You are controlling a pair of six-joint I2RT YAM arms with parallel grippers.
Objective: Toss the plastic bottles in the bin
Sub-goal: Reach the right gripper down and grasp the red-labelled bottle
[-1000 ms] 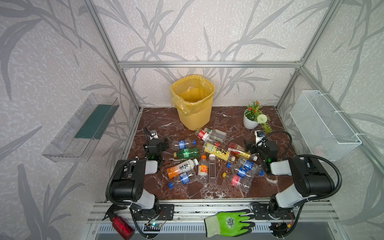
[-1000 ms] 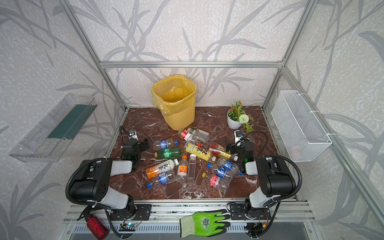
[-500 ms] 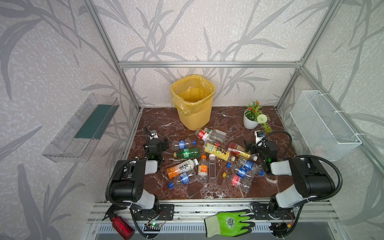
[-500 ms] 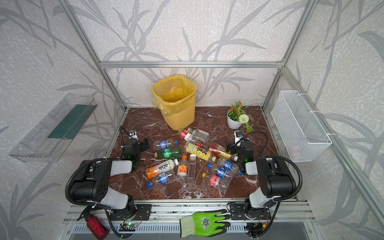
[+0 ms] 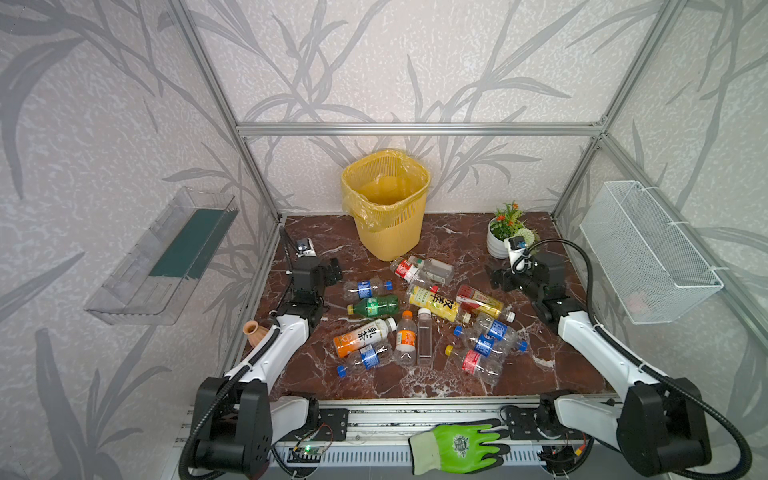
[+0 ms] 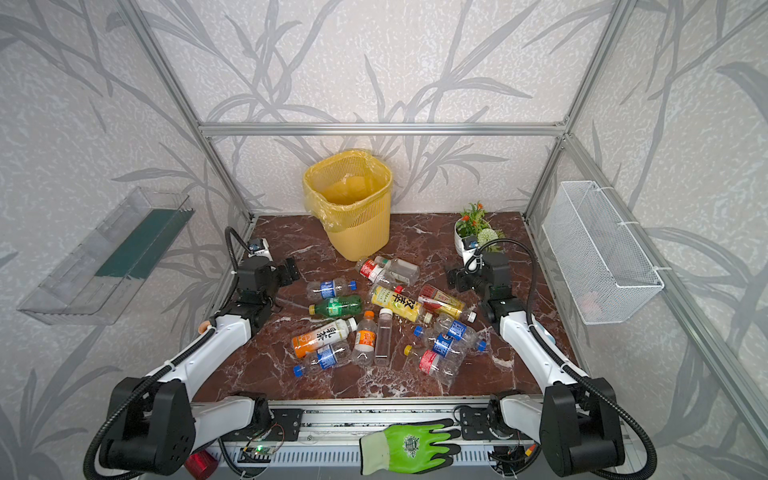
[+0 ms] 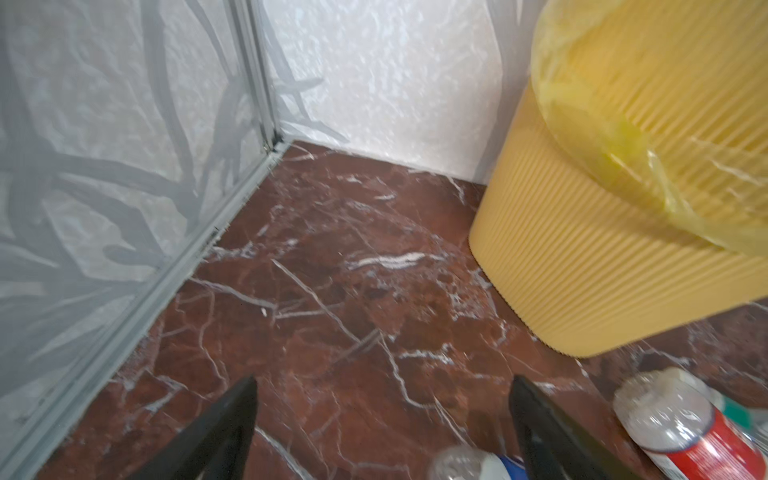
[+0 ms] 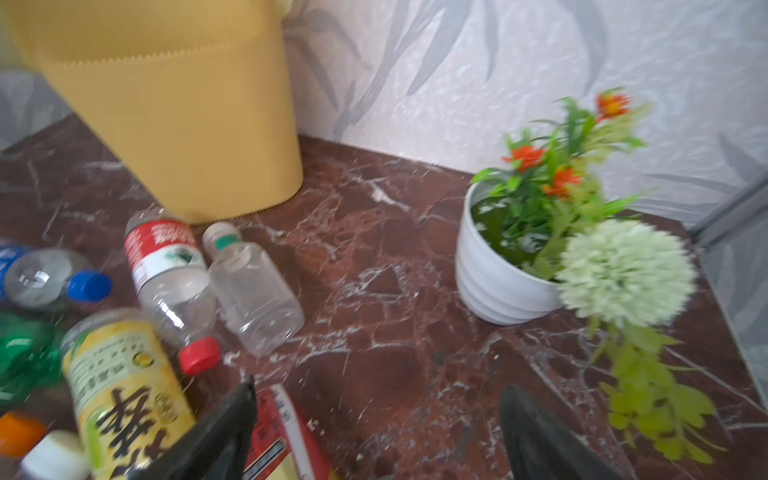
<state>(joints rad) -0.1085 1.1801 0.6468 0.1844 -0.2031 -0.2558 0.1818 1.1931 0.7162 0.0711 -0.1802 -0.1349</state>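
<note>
Although a second has gone by, almost nothing on the table [image 5: 316,376] has moved. The plastic bottles [image 5: 434,304] lie in the same messy pile in the middle, all on their sides. None is in the bin [image 5: 390,237] yet. The bin stands at the back by the wall, just behind the pile, and no bottle shows inside it in either top view.

The left gripper [image 7: 383,379] hangs above the left edge of the pile, higher than before. Its jaws are spread wide, with only bare table between them. A blue-cap bottle [image 5: 365,289] lies just beside it.

The right gripper [image 8: 379,386] sits at the right edge of the pile, near the white flower pot [image 8: 494,282]. Its jaws are spread too and hold nothing. A red and yellow bottle [image 5: 478,300] lies close to one finger.

Both wrist views are a bit blurry, so the arms are probably just starting to move. The job looks like it is only beginning, and every bottle still has to be picked up. Each arm would likely go for the bottle nearest to it.
</note>
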